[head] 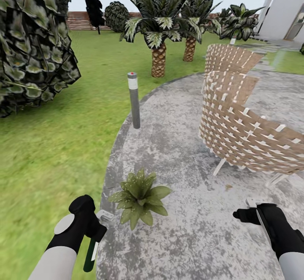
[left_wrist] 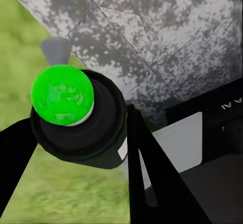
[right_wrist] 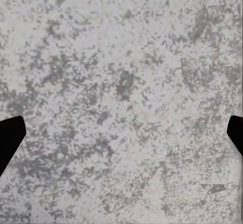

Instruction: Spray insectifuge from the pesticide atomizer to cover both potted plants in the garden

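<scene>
Head view: the pesticide atomizer (head: 90, 255) is gripped by the left gripper (head: 98, 226), just left of the potted plant (head: 139, 196); the right gripper (head: 249, 212), spread and empty, is farther away.

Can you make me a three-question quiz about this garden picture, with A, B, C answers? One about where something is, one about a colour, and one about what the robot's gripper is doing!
1. Where does the potted plant sit?
A. On the paved patio's edge
B. On the wicker chair
C. Under the palms

2. What colour is the atomizer's round top?
A. Red
B. Bright green
C. White

3. What is the left gripper doing?
A. Open, holding nothing
B. Holding the lamp post
C. Holding the pesticide atomizer

Answers: 1 A, its leaves lie on the grey patio beside the lawn. 2 B, the left wrist view shows a green cap. 3 C, the dark bottle hangs from that gripper.
</scene>
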